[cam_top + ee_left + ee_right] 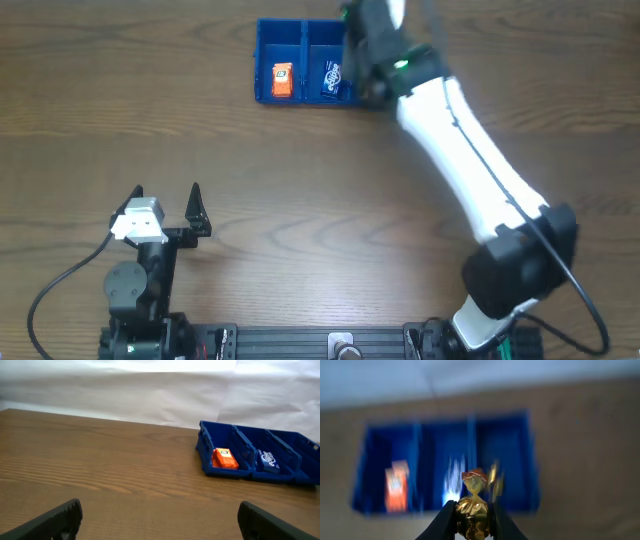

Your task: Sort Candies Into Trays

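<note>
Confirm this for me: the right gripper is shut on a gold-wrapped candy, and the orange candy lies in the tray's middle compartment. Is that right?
Not quite. The left wrist view shows the orange candy in an end compartment of the blue tray, not the middle one, which holds the blue candy. The rest stands: the right gripper is shut on a gold-wrapped candy.

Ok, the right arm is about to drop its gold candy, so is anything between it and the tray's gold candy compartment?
Nothing visible is. The right gripper holds the gold candy above the blue tray, whose end compartment already holds gold candy; the orange candy and blue candy sit in the other two.
</note>
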